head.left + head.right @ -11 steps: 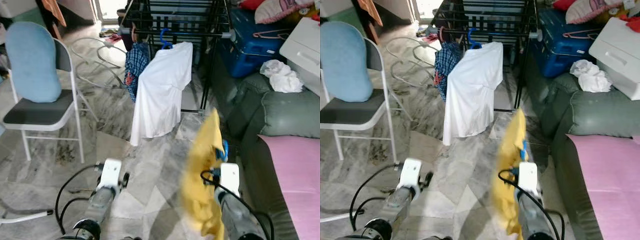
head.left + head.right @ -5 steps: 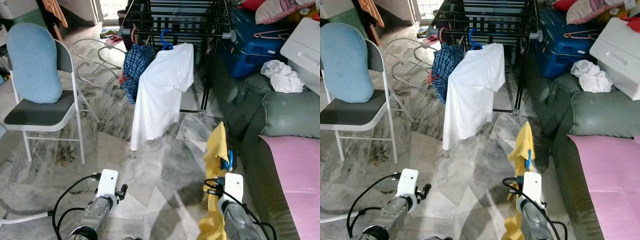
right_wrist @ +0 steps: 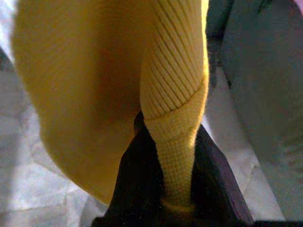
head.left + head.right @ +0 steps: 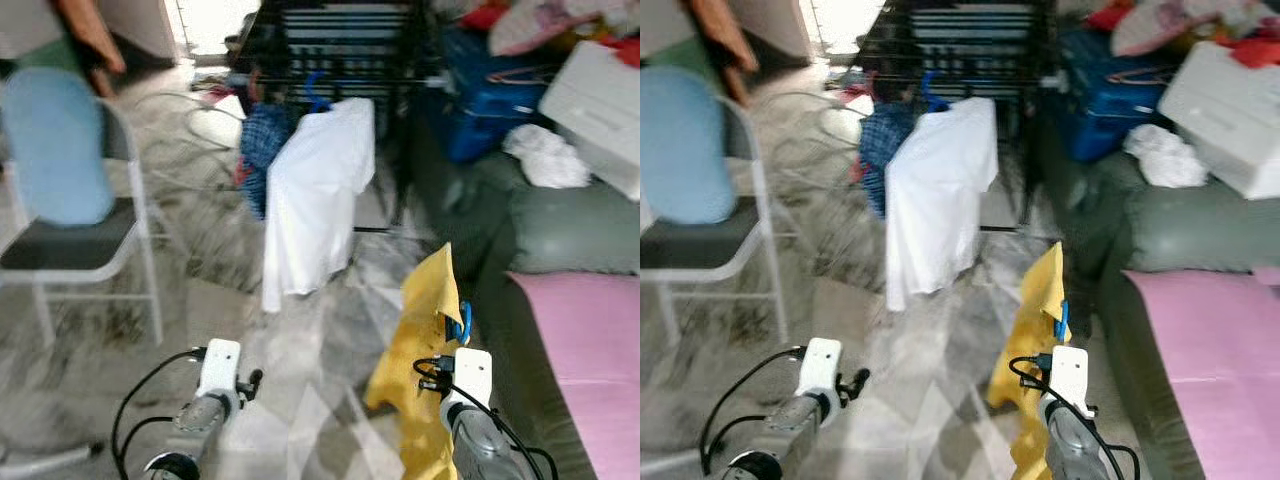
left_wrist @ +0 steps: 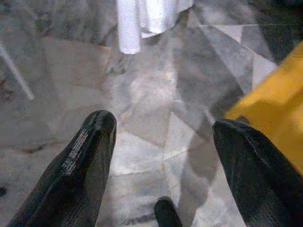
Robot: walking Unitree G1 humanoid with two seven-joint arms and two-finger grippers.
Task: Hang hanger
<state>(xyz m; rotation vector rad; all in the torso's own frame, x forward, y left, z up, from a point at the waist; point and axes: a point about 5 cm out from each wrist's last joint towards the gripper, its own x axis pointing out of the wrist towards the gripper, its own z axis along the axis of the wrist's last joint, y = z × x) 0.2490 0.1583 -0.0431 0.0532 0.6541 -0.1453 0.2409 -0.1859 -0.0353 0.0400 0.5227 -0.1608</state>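
A yellow knitted garment (image 4: 425, 340) hangs on a blue hanger (image 4: 462, 322) low in front of me, at my right. My right gripper (image 3: 173, 156) is shut on it, with the yellow knit pinched between both black fingers. My left gripper (image 5: 161, 137) is open over the marble floor with nothing in it. Ahead stands a black drying rack (image 4: 340, 78). On its rail hang a white shirt (image 4: 315, 190) on a blue hanger (image 4: 318, 90) and a checked garment (image 4: 262, 150).
A folding chair (image 4: 60, 250) with a blue cushion stands at the left. A grey-green sofa (image 4: 570, 220) with a pink sheet (image 4: 590, 350) lines the right. Behind it are a blue suitcase (image 4: 490, 70), a white box (image 4: 600, 100) and a crumpled white cloth (image 4: 545, 155).
The whole picture has shifted slightly and blurred, so the camera is moving. The yellow garment has swung and spread out in my right gripper. The left gripper stays open.
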